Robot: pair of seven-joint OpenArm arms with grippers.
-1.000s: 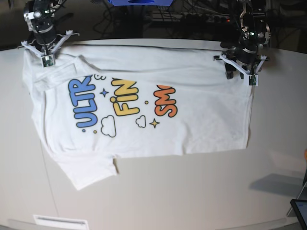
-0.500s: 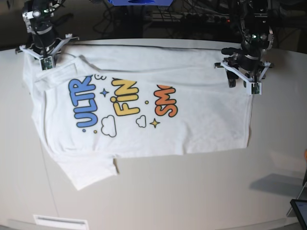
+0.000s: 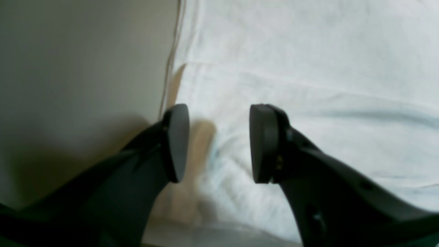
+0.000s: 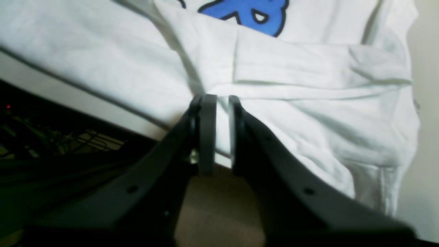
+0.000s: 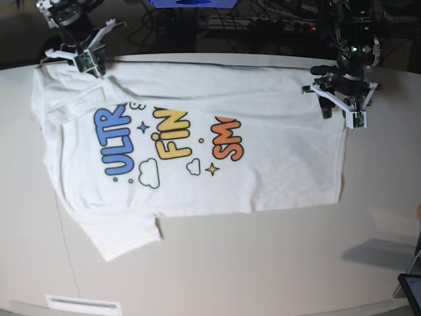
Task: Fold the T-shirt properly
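The shirt (image 5: 191, 151) is lying print-up on the table (image 5: 263, 263), spread along the far edge, one sleeve trailing toward the near left corner and the other bunched at the far left corner. The right gripper (image 4: 223, 133) is hanging over that bunched sleeve with its jaws parted only a sliver; whether cloth is caught between them I cannot tell. The left gripper (image 3: 219, 142) is hovering released, jaws well apart and empty, over the shirt's hem at the far right corner.

The risk, as I judge it, is snagging: if a fold is clinging in the narrow right jaws, any rise is dragging the sleeve up and rumpling the flattened body. The bunched sleeve is also threatening a crooked fold. On the right, closing this near the hem is liable to pinch one layer or miss cloth altogether.
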